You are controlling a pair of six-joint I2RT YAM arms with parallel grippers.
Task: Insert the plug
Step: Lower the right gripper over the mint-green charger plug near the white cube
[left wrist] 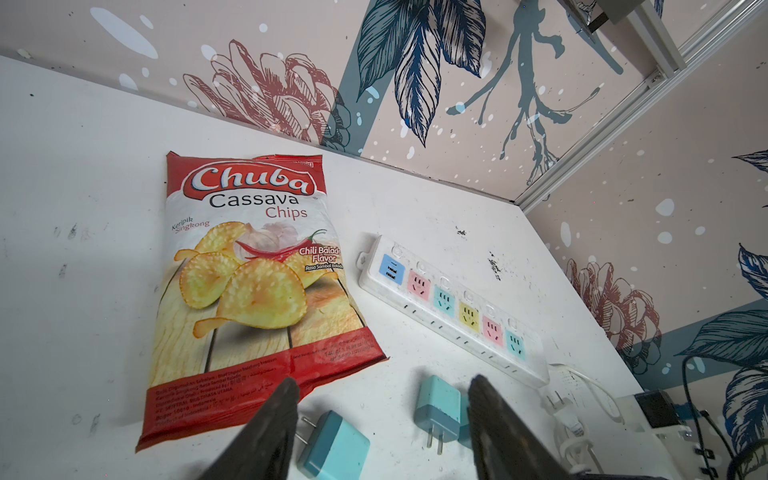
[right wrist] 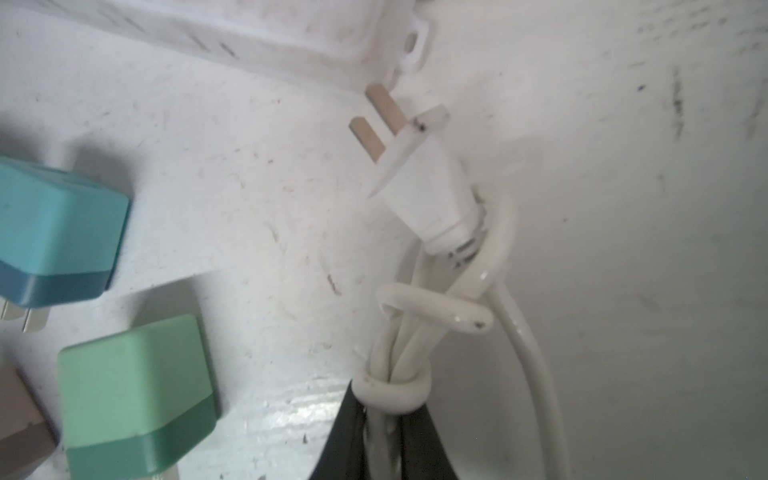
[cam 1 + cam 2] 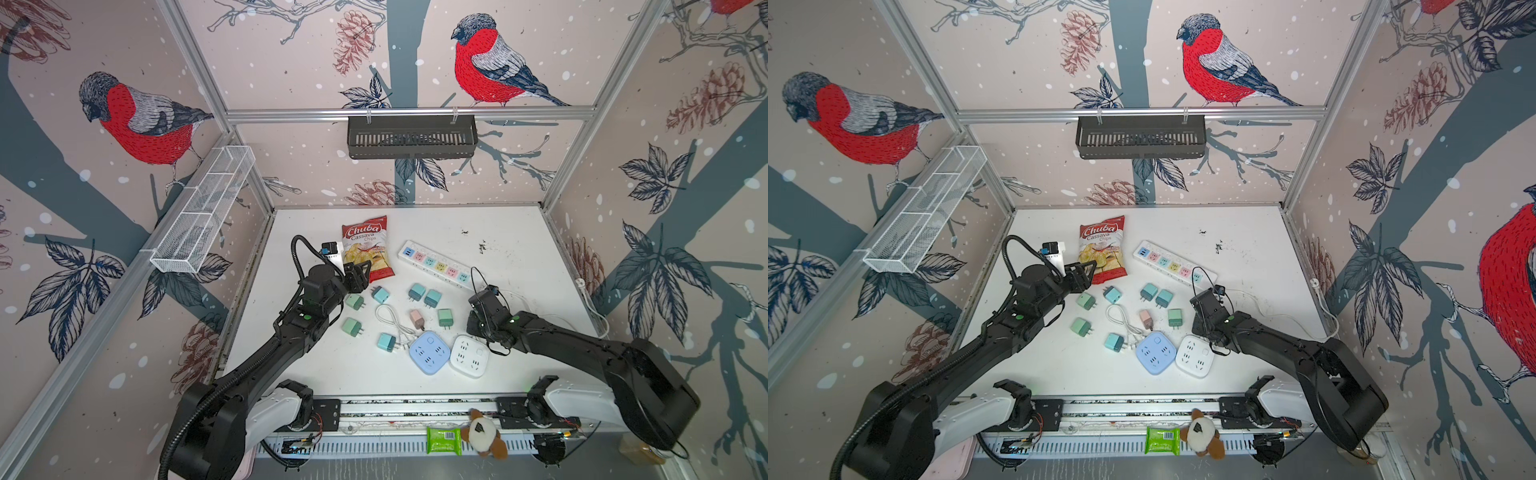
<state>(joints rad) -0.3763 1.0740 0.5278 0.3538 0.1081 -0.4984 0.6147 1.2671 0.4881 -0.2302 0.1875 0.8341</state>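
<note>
- White, scuffed worktop [image 3: 511, 249] enclosed by bird-and-pinecone wallpapered walls [image 3: 291, 62].
- White two-pin plastic plug [image 2: 424, 183], brass pins bare, sits toward the worktop's right edge, just beside the end of the white pastel-socket power strip [image 3: 436, 264].
- Right pincer [image 2: 388, 415] clamps its knotted white cord bundle [image 2: 395, 392].
- Left pincer [image 1: 384, 382] stands open.

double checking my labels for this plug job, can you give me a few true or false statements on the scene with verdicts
The right gripper is shut on the bundled white cord. True.
The white plug is seated in the power strip. False: its prongs are bare, beside the strip's end.
The left gripper is shut. False: it is open, gripping nothing.
The chips bag lies beside the power strip. True.
</note>
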